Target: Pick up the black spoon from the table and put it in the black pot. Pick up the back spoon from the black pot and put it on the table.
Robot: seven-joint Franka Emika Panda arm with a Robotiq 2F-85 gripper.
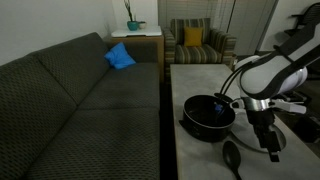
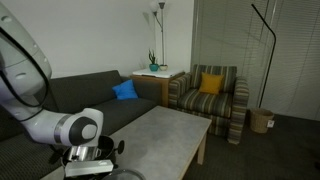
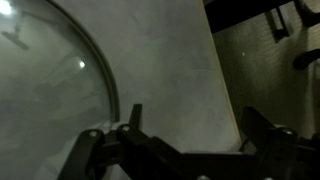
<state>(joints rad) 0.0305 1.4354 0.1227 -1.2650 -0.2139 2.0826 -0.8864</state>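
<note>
In an exterior view the black pot [image 1: 208, 116] stands on the light grey table [image 1: 195, 80], near its front end. The black spoon [image 1: 233, 157] lies on the table just in front of the pot, oval bowl toward the pot. My gripper [image 1: 272, 151] points down over the table to the right of the pot and the spoon, touching neither. In the wrist view the gripper [image 3: 196, 116] is open, with only bare table top [image 3: 170, 70] between its fingers [image 3: 135, 116]. Neither pot nor spoon shows in that view.
A round glass lid [image 3: 45, 85] with a metal rim lies left of the gripper in the wrist view; the table edge [image 3: 226, 80] runs close on the right. A dark sofa [image 1: 80, 100] with a blue cushion [image 1: 120, 57] flanks the table. A striped armchair [image 1: 198, 42] stands beyond it.
</note>
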